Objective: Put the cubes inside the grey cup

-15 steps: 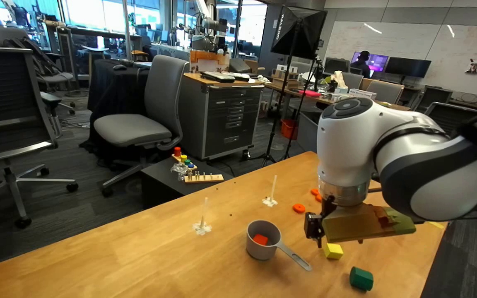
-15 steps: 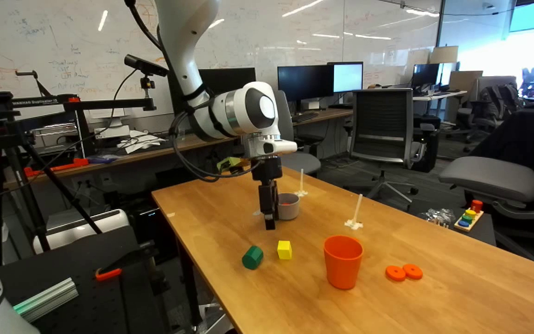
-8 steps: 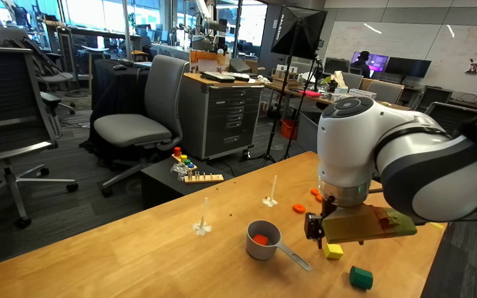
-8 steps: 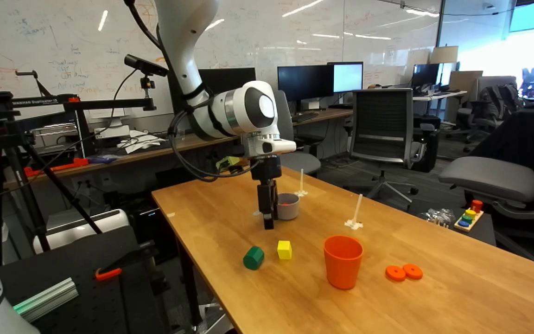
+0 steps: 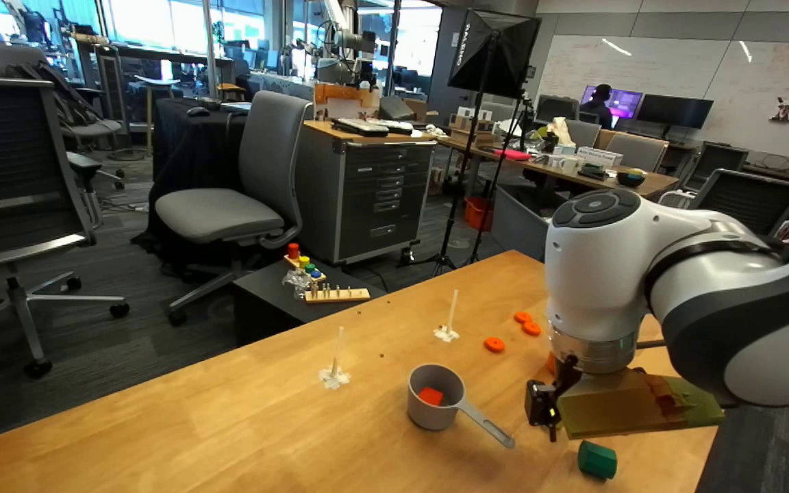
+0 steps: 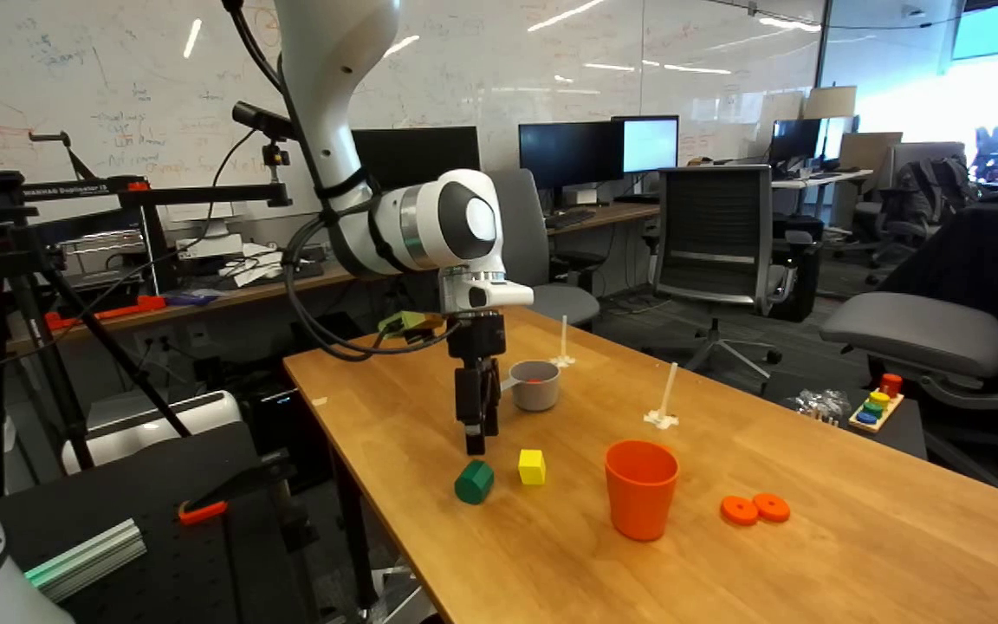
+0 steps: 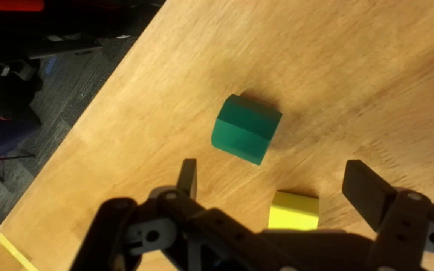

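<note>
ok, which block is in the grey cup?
The red block, seen inside the grey cup; the green block and the yellow block both sit outside it, on the table.

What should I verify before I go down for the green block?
1. Gripper open: ok, jaws wide apart, nothing held.
2. Green block apart from the yellow block: ok, a gap shows between them.
3. Green block between the jaws: not ok, mostly beyond their tips in the wrist view.
4. Yellow block clear of the closing jaws: cannot tell, partly hidden in the wrist view.
5. Grey cup upright: ok, red block inside.
</note>
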Motion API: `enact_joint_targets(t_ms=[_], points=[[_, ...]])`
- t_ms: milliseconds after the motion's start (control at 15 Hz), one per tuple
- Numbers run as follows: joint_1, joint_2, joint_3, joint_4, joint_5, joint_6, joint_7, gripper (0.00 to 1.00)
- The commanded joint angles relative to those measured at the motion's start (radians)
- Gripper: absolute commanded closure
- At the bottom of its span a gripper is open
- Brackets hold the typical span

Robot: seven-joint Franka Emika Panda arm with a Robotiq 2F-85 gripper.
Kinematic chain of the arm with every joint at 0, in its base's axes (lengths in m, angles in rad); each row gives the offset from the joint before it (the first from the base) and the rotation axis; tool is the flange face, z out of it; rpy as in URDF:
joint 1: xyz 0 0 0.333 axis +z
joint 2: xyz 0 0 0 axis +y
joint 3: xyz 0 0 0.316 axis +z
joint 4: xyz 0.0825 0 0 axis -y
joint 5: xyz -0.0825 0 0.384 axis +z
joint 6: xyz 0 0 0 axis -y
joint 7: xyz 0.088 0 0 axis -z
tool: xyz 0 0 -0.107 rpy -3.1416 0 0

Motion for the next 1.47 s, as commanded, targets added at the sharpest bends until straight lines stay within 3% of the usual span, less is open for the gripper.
enact_joint_targets(t_ms=[0,133,200,467,933,1400], points=[[-0.026,-0.011,0.014,-0.017,0.063,0.041,0.015,0.00],[-0.070,-0.016,0.057,-0.014,0.157,0.030,-0.052,0.00],[-0.022,0.003,0.014,-0.002,0.105,0.021,-0.016,0.00],[-0.044,0.003,0.030,-0.002,0.142,0.022,-0.037,0.00],[0.010,0.036,-0.012,-0.035,0.166,0.259,0.161,0.00],[0.078,0.031,-0.005,-0.040,0.230,0.255,0.240,0.00]])
